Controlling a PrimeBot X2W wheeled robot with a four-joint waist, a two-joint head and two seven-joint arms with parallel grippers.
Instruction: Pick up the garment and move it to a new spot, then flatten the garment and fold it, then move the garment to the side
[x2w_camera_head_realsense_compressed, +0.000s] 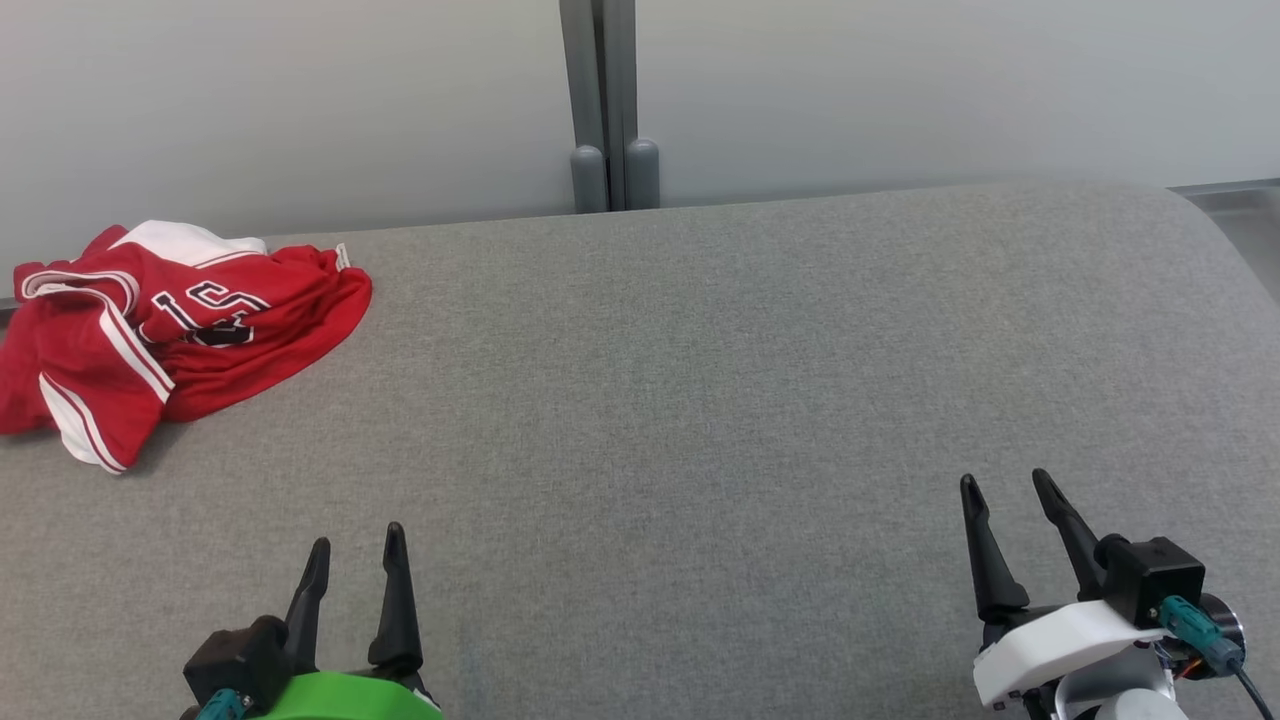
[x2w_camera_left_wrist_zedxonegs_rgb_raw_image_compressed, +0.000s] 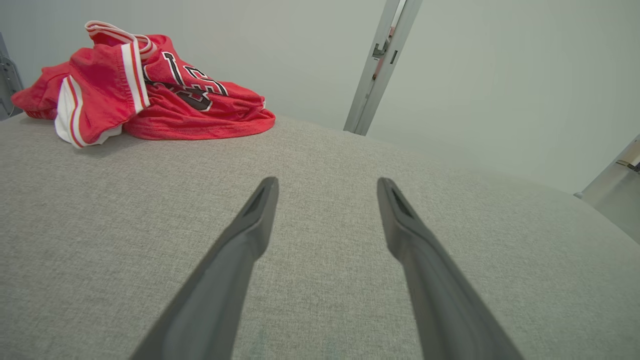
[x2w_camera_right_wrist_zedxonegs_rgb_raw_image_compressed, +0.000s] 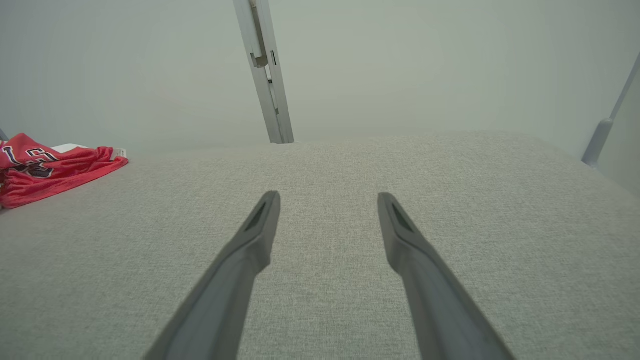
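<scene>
The garment is a red jersey with white stripes and dark numbers, lying crumpled at the far left of the grey fabric surface. It appears again in the left wrist view as the garment at upper left, and at the left edge of the right wrist view as the garment. My left gripper stands open at the lower left, well short of the jersey, with nothing between its fingers. Over at the lower right, my right gripper is open and empty too. Both sets of fingers hover above bare fabric.
A grey post rises against the pale wall behind the surface's far edge. The surface rounds off at the far right. Wide bare fabric lies between the jersey and both grippers.
</scene>
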